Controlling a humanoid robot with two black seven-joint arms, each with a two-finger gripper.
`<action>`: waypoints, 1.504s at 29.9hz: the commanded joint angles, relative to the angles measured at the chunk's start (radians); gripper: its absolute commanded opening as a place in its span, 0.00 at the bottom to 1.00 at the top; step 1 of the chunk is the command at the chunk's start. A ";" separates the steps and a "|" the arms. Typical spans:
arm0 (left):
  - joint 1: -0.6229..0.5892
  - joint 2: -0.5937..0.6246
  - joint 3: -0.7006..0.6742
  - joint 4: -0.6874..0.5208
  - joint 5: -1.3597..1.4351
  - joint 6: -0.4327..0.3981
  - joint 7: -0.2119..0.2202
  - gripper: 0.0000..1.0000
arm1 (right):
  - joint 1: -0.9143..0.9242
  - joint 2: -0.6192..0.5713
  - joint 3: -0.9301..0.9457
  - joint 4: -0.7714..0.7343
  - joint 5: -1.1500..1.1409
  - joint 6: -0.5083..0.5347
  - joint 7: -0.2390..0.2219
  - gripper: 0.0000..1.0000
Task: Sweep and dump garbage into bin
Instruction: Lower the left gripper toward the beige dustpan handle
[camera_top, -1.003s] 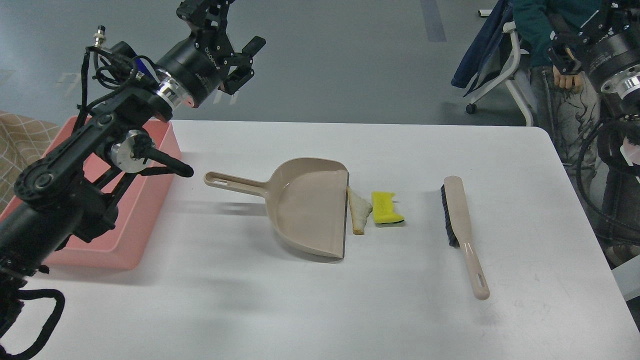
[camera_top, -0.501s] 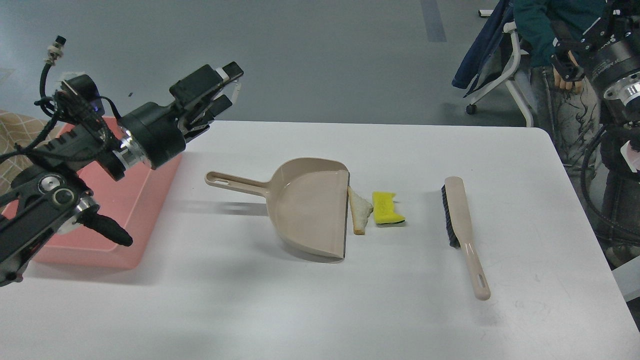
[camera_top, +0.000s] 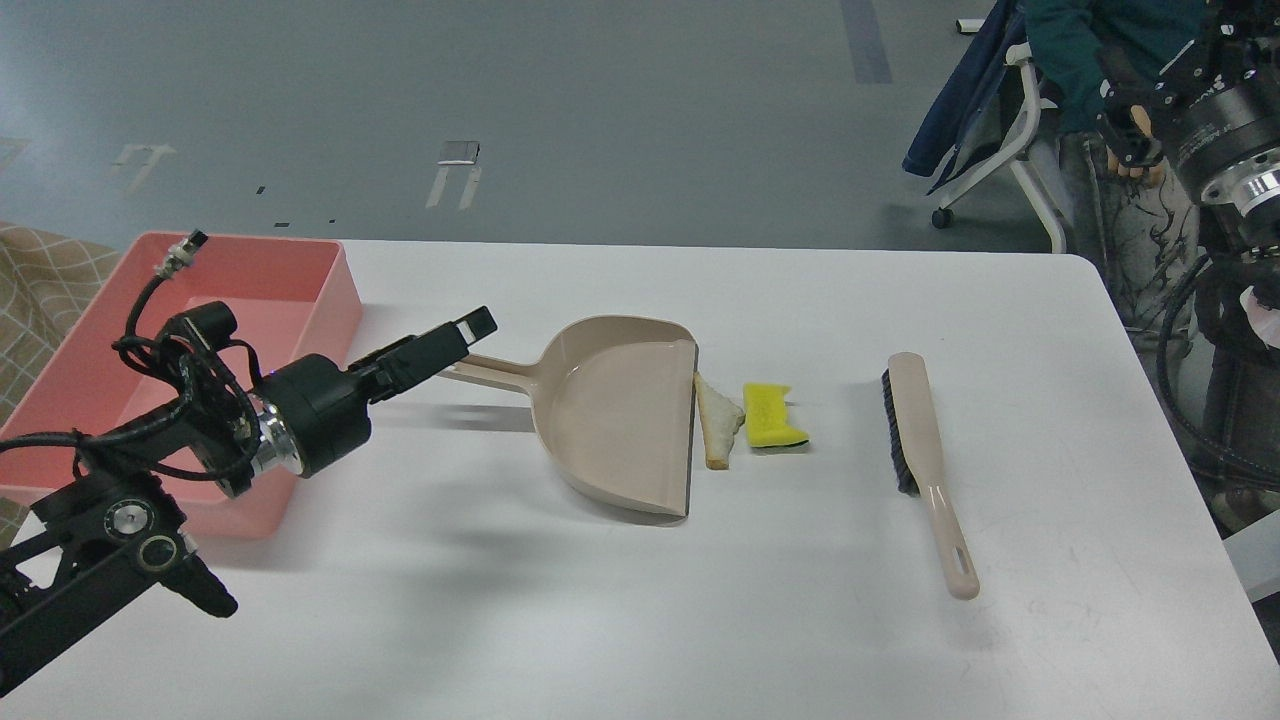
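Reaching from the left over the white table (camera_top: 640, 620), the left gripper (camera_top: 470, 328) covers the tip of the beige plastic dustpan (camera_top: 620, 415) handle, fingers too dark to tell apart. The dustpan's long axis runs left-right, mouth facing right, touching the triangular bread slice (camera_top: 716, 425); just beside it lies the yellow sponge (camera_top: 772, 416). The pink bin (camera_top: 240, 300) sits far left; the right gripper (camera_top: 1135, 110), top right, is unreadable.
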 joint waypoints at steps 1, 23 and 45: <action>0.034 -0.029 -0.006 0.019 0.015 0.002 0.021 0.98 | -0.008 0.000 0.001 0.000 0.000 -0.001 0.000 1.00; 0.034 -0.262 -0.020 0.268 0.004 0.046 0.055 0.98 | -0.030 0.001 0.002 0.001 0.000 -0.001 0.000 1.00; -0.075 -0.360 -0.020 0.426 0.001 0.121 0.069 0.95 | -0.036 0.001 0.001 0.014 0.000 -0.004 0.000 1.00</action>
